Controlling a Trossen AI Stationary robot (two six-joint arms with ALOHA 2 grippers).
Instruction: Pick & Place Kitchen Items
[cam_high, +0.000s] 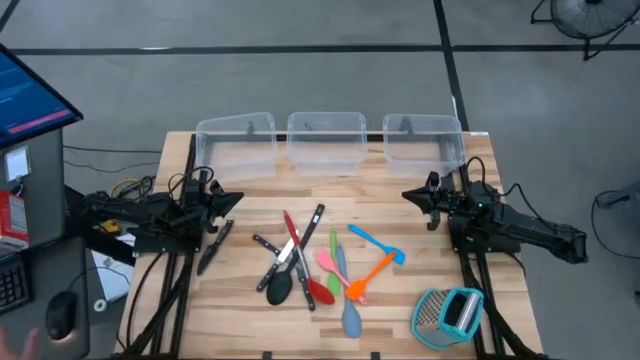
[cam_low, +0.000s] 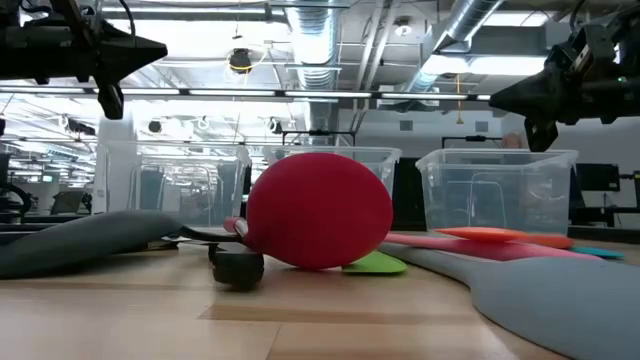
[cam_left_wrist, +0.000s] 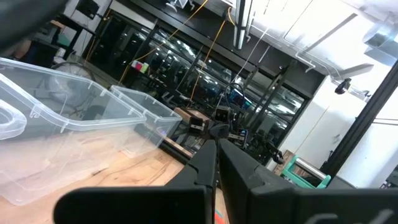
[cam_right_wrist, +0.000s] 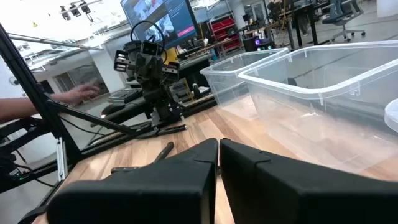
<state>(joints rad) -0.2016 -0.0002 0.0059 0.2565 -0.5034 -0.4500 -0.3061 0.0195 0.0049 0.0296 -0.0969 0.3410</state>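
Several utensils lie in a loose pile on the table's middle: a red spoon (cam_high: 318, 288), a black spoon (cam_high: 280, 288), black-handled knives (cam_high: 305, 230), a green spatula (cam_high: 333, 262), a pink spatula (cam_high: 327, 262), an orange spatula (cam_high: 368, 276), a blue spatula (cam_high: 378, 243) and a grey-blue spatula (cam_high: 350, 315). The red spoon's bowl (cam_low: 318, 210) looms large in the low view. My left gripper (cam_high: 236, 200) is shut and empty above the table's left side. My right gripper (cam_high: 408, 195) is shut and empty above the right side. Both hover clear of the pile.
Three clear plastic bins (cam_high: 236, 143) (cam_high: 326, 140) (cam_high: 424, 138) stand in a row along the far edge. A teal-framed metal grater (cam_high: 449, 314) lies at the near right corner. A black knife (cam_high: 214, 246) lies apart on the left. A person's hand (cam_right_wrist: 78, 93) shows beyond the table's left side.
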